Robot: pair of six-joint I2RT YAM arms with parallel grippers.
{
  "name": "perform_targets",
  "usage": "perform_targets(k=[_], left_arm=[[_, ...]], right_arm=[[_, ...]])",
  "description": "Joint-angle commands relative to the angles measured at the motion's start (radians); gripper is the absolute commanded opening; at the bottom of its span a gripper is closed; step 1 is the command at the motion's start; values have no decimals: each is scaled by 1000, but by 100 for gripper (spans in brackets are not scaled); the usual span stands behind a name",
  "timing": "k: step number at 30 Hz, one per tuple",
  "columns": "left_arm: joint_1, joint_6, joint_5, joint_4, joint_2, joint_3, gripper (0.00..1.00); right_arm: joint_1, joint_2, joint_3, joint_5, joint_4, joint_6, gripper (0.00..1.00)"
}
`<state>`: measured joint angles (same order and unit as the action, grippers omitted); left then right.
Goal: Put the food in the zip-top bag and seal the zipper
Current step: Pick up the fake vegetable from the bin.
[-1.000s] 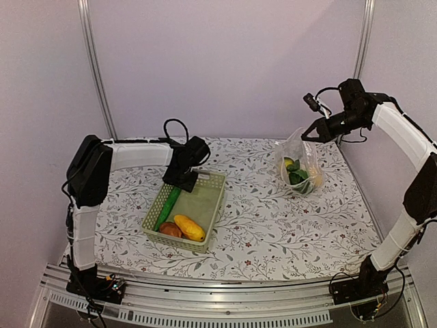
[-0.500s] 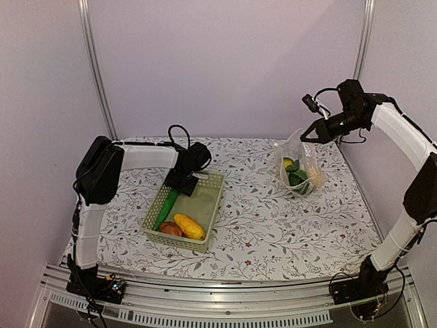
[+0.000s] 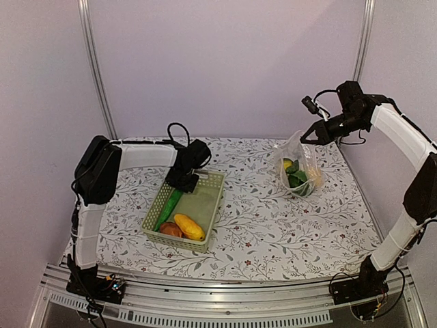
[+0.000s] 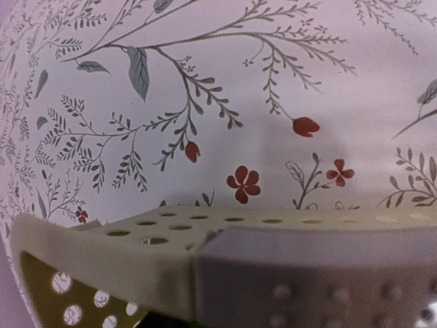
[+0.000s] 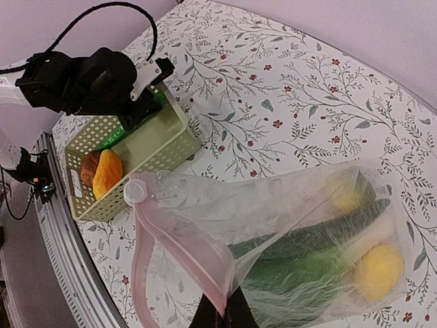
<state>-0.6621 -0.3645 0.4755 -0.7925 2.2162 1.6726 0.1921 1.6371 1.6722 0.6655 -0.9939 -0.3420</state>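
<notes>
On the flowered table (image 3: 273, 232), the basket (image 3: 214, 210) holds three toy foods not yet bagged: an orange-yellow piece (image 3: 188, 227) and a reddish-brown round one (image 3: 170, 229) at its near end, and a green cucumber (image 3: 167, 207) lying along its left wall. The left gripper (image 3: 183, 180) is down at the basket's far left corner, over the cucumber's far end. No view shows whether its jaws are closed on the cucumber or only around it. Well to the right of the basket and farther back, the zip-top bag (image 3: 299, 167) hangs from the right gripper (image 3: 305, 139). Its jaws are pinched tight on the edge of the bag's mouth, and the bag's bottom seems to rest on the table. Lemons (image 5: 379, 270) and green pieces (image 5: 300, 260) lie inside, and the pink zipper (image 5: 183, 238) gapes open toward the basket. The toys look light, hard and smooth, likely to slip or roll from a loose grip. The cucumber is probably best taken across its narrow body near the middle. The bag is thin, limp and crinkly and would likely fold shut if released, so the stiffer zipper strip looks the safest place to hold it.
</notes>
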Motion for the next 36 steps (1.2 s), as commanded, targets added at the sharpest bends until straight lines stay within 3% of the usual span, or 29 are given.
perform_targets(k=[1,7,12,19,25,28,32,36], left_arm=[[-16,-28,15,-47,-89,25,12],[-65,-17,35,-70,-172,83,9],[-129,15,26,-34,-256,149,2],[-203,184,-107,351,-474,30,0],[-239,254,-365,743,-656,-154,0],[-294,331,-499,1020,-720,-266,0],[-361,363,-595,1270,-722,-325,0],[-405,411,-676,1382,-645,-284,0]], right_arm=[[9,-28,-10,8,9,-11,0],[16,-28,-1,1,-1,-11,0],[34,-21,29,7,-31,-29,0],[68,-6,81,13,-74,-29,0],[90,-6,119,42,-123,-54,0],[99,-3,143,45,-146,-57,0],[116,5,169,55,-172,-60,0],[132,5,172,73,-180,-65,0]])
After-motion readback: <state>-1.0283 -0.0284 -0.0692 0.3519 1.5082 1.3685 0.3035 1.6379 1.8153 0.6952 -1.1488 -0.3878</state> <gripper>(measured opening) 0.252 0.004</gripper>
